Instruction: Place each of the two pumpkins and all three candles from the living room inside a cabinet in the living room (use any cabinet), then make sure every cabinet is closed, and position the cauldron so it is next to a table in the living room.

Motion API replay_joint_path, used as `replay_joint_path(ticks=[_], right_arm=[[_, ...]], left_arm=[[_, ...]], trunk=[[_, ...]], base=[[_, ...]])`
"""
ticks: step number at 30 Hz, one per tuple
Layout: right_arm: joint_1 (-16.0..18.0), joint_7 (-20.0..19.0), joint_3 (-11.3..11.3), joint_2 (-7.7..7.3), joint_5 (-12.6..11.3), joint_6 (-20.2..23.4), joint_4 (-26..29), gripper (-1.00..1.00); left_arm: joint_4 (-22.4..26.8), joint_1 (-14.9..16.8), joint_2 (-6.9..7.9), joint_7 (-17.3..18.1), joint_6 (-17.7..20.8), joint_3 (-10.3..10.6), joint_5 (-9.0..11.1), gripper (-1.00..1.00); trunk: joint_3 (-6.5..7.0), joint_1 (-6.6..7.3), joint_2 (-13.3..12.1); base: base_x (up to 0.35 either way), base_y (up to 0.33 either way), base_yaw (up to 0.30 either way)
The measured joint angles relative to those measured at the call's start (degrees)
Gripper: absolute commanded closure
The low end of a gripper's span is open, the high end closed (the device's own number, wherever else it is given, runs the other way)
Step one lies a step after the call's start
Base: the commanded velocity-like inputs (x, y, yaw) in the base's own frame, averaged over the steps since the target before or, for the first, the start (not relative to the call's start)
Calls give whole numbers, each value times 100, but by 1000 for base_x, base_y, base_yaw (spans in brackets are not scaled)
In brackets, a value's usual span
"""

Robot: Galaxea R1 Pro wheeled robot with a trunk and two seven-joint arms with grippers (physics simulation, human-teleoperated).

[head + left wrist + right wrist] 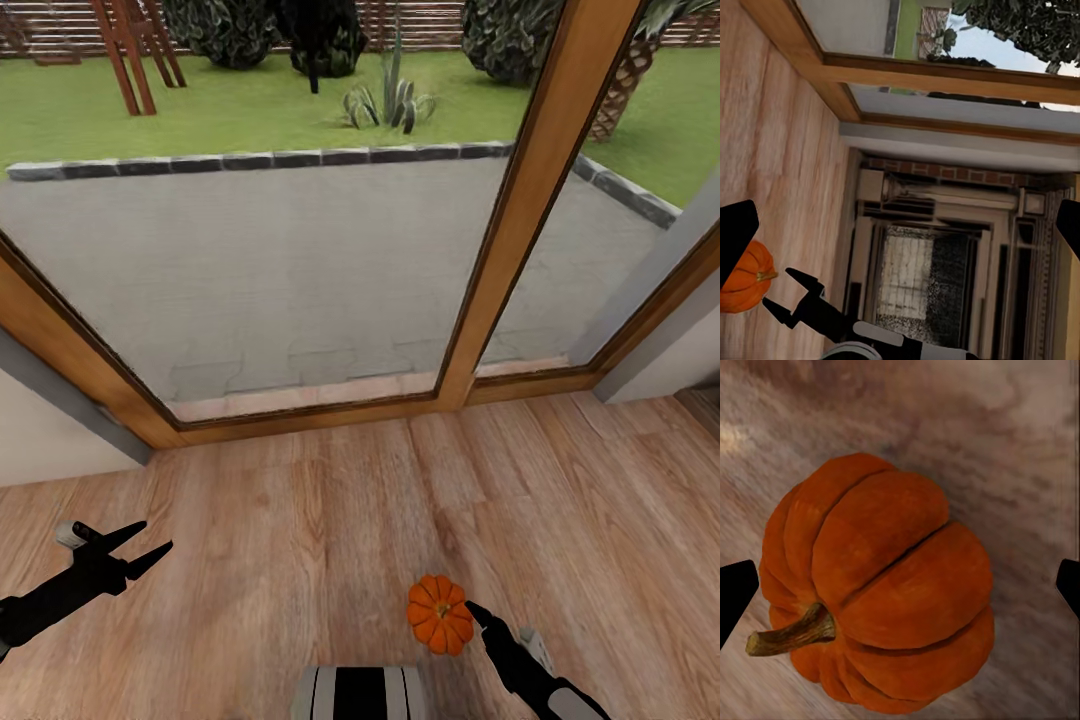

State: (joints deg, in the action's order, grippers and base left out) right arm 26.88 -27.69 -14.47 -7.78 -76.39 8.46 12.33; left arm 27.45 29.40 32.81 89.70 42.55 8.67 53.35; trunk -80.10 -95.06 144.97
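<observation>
One bright-orange ribbed pumpkin [440, 615] with a brown stem is over the wooden floor near the robot's front right. My right gripper [470, 617] reaches it from the right, one black finger beside it. In the right wrist view the pumpkin [881, 585] lies between the two fingertips [736, 596], which stand wide apart at the picture's edges; this gripper [900, 585] is open. From the left wrist the same pumpkin [744, 279] shows just ahead of the right gripper's [775, 291] spread fingers. My left gripper [150, 538] hangs open and empty over the floor at the left.
A tall glass window with a thick wooden frame [520, 210] closes off the floor ahead; patio and lawn lie beyond. Grey wall edges [60, 395] stand at both sides. The robot's trunk [360, 695] is at the bottom. A pale framed fireplace-like front [922, 277] shows across the room.
</observation>
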Motion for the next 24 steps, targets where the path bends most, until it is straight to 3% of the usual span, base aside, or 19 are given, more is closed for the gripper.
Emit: replay_joint_path(ticks=[15, 24], right_arm=[[-1, -13, 44, -1, -12, 7, 11, -100], [1, -259, -65, 4, 41, 3, 8, -100]], left_arm=[[2, -2, -30, 0, 0, 8, -1, -100], [0, 0, -35, 0, 0, 0, -8, -100]], trunk=[[-333, -38, 21], [-333, -38, 20]], base=[[0, 0, 0], [0, 0, 0]])
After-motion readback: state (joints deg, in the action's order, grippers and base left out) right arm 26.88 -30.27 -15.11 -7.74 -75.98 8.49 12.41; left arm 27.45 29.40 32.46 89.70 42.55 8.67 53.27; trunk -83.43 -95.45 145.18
